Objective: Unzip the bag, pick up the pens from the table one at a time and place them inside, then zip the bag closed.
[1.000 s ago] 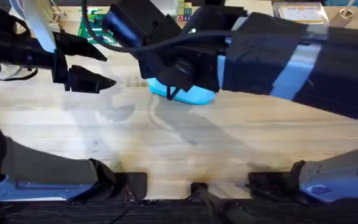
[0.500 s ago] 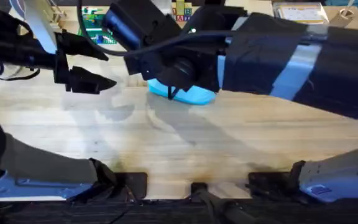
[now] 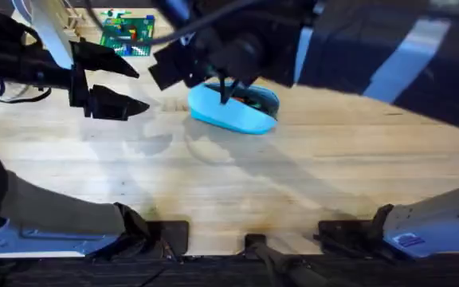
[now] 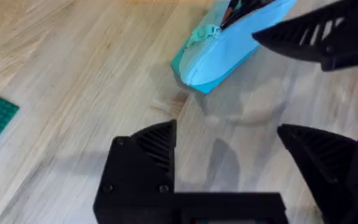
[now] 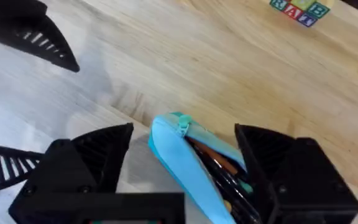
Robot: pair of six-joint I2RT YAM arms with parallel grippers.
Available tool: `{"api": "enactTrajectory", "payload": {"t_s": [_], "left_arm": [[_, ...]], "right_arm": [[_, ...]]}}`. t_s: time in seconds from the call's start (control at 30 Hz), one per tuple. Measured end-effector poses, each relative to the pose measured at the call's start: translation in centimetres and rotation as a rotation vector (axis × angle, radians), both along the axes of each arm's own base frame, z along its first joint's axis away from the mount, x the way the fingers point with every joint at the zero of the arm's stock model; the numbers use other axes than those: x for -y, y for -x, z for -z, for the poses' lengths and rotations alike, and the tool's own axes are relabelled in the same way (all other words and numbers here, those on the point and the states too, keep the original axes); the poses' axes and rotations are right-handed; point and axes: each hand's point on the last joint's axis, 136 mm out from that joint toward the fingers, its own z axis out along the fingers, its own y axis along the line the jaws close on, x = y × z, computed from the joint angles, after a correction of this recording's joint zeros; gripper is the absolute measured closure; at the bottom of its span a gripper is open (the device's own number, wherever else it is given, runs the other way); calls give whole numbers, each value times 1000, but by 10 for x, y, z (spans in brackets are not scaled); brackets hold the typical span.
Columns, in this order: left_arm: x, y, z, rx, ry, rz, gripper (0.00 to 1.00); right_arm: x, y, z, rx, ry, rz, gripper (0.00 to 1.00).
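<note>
Bag position: the light-blue fabric pouch lay on the table near its far middle, long axis roughly crosswise in the overhead view. Its zipper was open along the top, exposing a dark interior. Contents visible through the opening, as seen by the right wrist camera: the orange pen and, just beside it, the black pen, both lying lengthwise inside the pouch. A small green detail showed near them; what it was could not be determined. The zipper pull sat at the closed end of the bag (the end nearer the left arm), resting against the fabric.

Right gripper status: fingers spread wide, positioned directly above the bag with one finger on each side of it and holding nothing. Whether the fingers touched the fabric could not be determined. In the overhead view the right arm appeared large and dark across the upper right, partly covering the far edge of the pouch.

Left gripper status: fingers spread wide and empty, poised over bare wood to the left of the bag and apart from it.

Other items: a green building-block plate lay at the far left of the table, and lettered wooden blocks stood farther back, both well apart from the bag.
</note>
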Motion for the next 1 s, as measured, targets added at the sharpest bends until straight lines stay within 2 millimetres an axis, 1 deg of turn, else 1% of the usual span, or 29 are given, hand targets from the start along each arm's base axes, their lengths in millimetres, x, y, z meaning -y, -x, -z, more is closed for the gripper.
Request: {"api": "enactTrajectory", "payload": {"t_s": [0.1, 0.17, 0.3, 0.57, 0.67, 0.73, 1.0], "left_arm": [[0, 0, 0, 0, 0, 0, 7], [0, 0, 0, 0, 0, 0, 7], [0, 0, 0, 0, 0, 0, 7], [0, 0, 0, 0, 0, 0, 7], [0, 0, 0, 0, 0, 0, 7], [0, 0, 0, -1, 0, 0, 7], [1, 1, 0, -6, 3, 0, 7]], "right_arm": [[4, -7, -2, -17, -20, -5, 4], [5, -8, -2, -27, -22, -8, 4], [6, -4, -2, -51, -12, -23, 4], [7, 1, -12, -76, -5, -34, 5], [4, -1, -13, -95, -17, -45, 4], [1, -3, -8, -112, -20, -47, 4], [-1, -9, 20, -182, -2, -36, 5]]}}
